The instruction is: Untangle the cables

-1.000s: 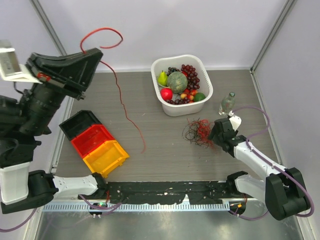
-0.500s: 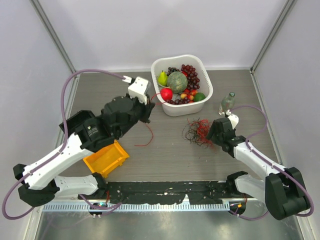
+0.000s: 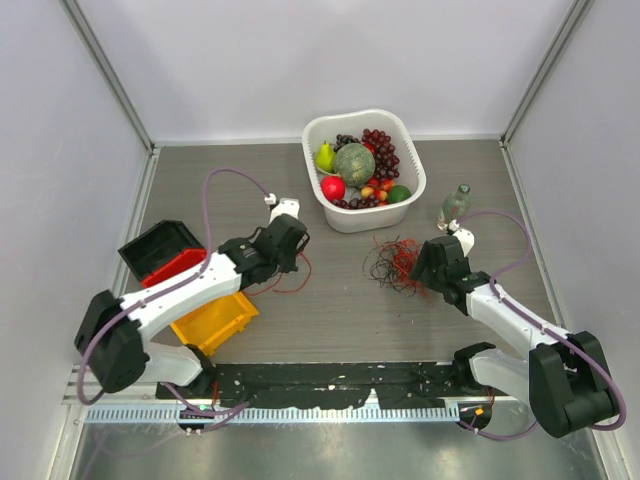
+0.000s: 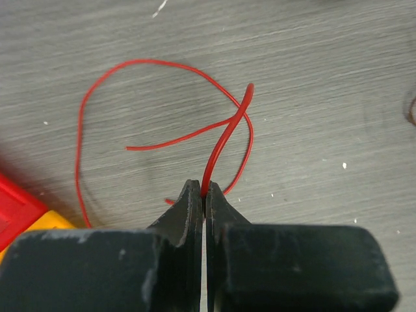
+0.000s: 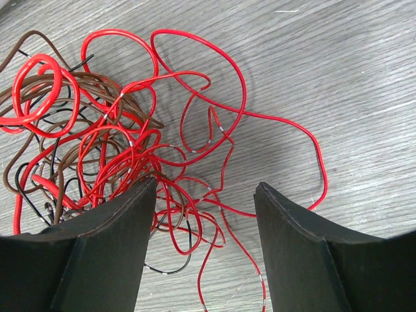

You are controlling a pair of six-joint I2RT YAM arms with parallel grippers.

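The left gripper (image 4: pixel 205 195) is closed on one red cable (image 4: pixel 221 140), pinched near a spot where the strand crosses itself. The rest of the cable lies in loose loops on the bench (image 3: pixel 330 300), left of centre and well apart from the bundle (image 5: pixel 110 143).

The right gripper (image 5: pixel 205 188) is spread wide and holds nothing. It hangs low over the bundle's near-right fringe, with outlying red loops between its jaws. The bundle sits right of centre, nearer the right edge.

The step in hand looks like laying aside a freed strand. Next, the left gripper would likely let go and leave the cable flat. The right gripper would then need to close on a single outer loop rather than a clump, and draw it out slowly so the knot does not tighten.

Count:
- One separated red cable.
- One bundle of red, brown and black strands, their number not tellable.
- Three bins (image 3: pixel 212 318) by the left edge: black, red and yellow.
- One fruit basket (image 3: pixel 365 218) at the far edge.
- One bottle (image 3: pixel 455 205) near the right edge.
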